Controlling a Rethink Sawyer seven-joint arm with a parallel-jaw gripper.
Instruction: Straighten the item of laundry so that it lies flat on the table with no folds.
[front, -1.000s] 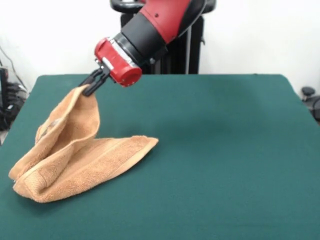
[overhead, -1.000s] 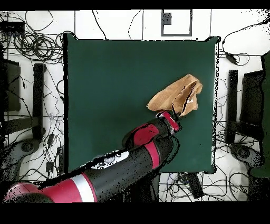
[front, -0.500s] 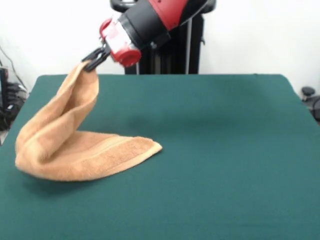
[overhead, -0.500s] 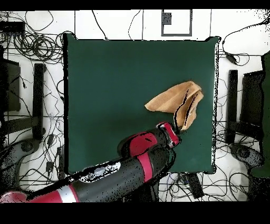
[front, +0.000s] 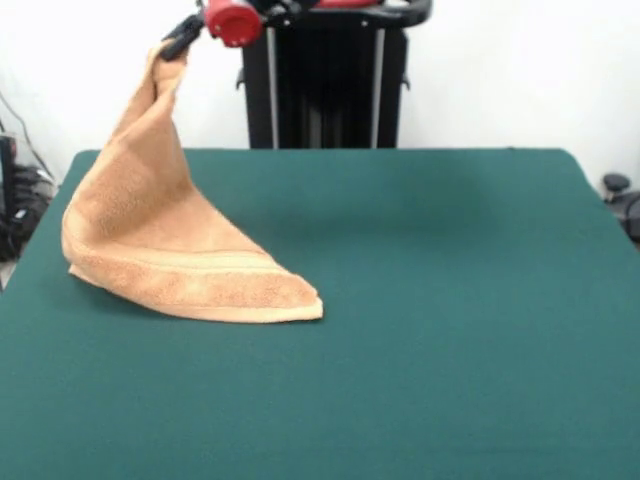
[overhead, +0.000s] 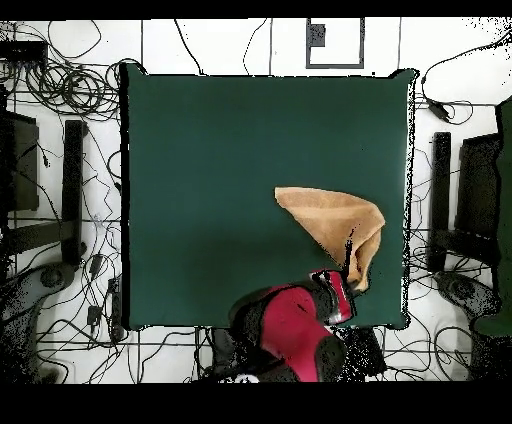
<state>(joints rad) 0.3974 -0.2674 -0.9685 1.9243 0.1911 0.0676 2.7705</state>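
Gripper (front: 178, 42) has climbed and pulled back toward the table's (front: 450, 300) far edge since a second ago, dragging one towel (front: 165, 255) corner high. It is pinched tight on that corner. Towel hangs as a tall peak from the grip, near the table's left side in the front view; its lower part rests on the felt, with one corner pointing toward the table centre. Overhead, the towel (overhead: 335, 222) sits close to the table's (overhead: 200, 150) right edge, arm (overhead: 295, 340) just beyond the near edge.

Judgement: unfolding step, partway. To do it well, keep the pull steady and away from the resting corner, lower only once the hanging layer clears the bottom one.

Versus earlier: double fold at the left has opened out, and the cloth is hanging loosely.
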